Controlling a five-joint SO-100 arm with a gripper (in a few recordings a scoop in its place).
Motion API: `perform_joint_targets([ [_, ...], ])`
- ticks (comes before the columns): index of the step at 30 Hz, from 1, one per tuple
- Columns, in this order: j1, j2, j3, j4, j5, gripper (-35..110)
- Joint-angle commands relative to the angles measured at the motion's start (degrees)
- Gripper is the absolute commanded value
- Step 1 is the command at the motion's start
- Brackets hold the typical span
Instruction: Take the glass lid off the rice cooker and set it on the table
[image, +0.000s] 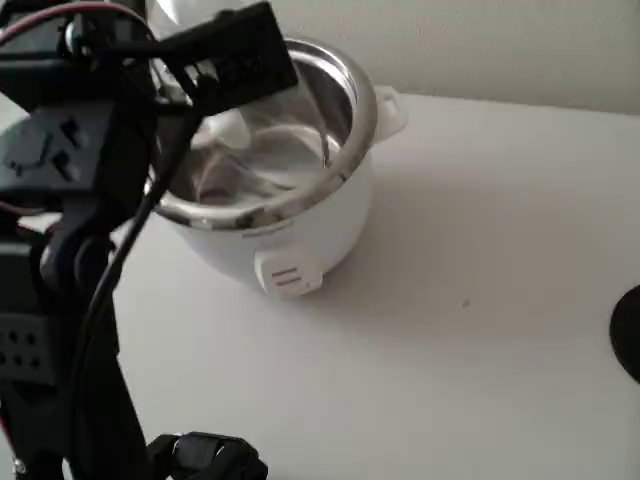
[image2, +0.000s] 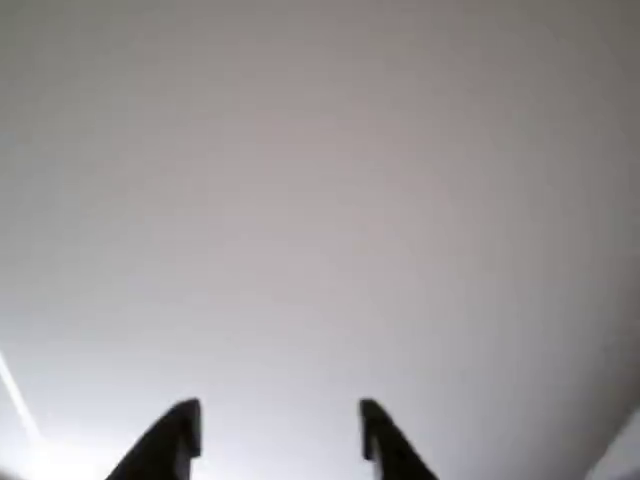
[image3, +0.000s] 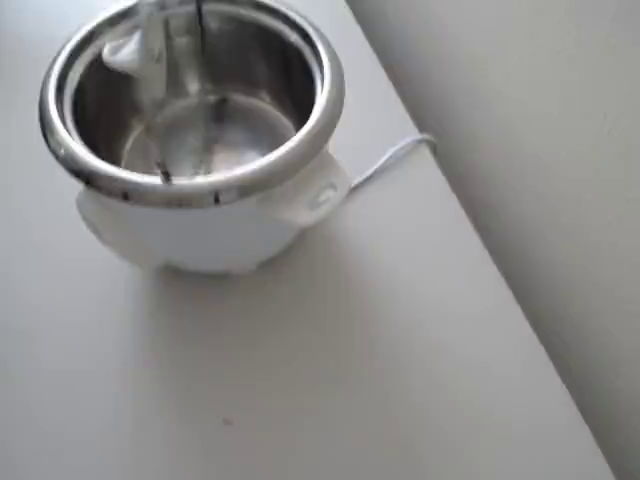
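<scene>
Black two-finger gripper (image2: 280, 430) shows its tips at 6 o'clock of the wrist view, standing apart with nothing between them, before a plain pale surface. One squat white rice cooker (image: 300, 235) with a shiny steel pot sits toward 11 o'clock on the plain white table (image: 480, 300) in the fixed view, front switch seen in the overhead view. One clear glass lid (image: 235, 135) with a white knob looks tilted in the cooker's mouth; how it rests is unclear.

White rice cooker (image: 300, 230) with shiny steel pot (image3: 190, 110), red switch marks; white tabletop (image: 480, 330); black fingers (image2: 180, 435).
</scene>
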Motion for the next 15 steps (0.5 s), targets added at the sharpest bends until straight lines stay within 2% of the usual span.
perform_joint_targets([
  [1,0.35,-4.92,-0.09,8.09,-4.13,21],
  [7,0.62,-9.05,-1.05,23.29,-6.50,21],
  [12,-1.67,-18.37,-13.71,45.26,-8.00,21],
  [15,-1.93,-19.78,-14.33,49.22,-8.44,21],
])
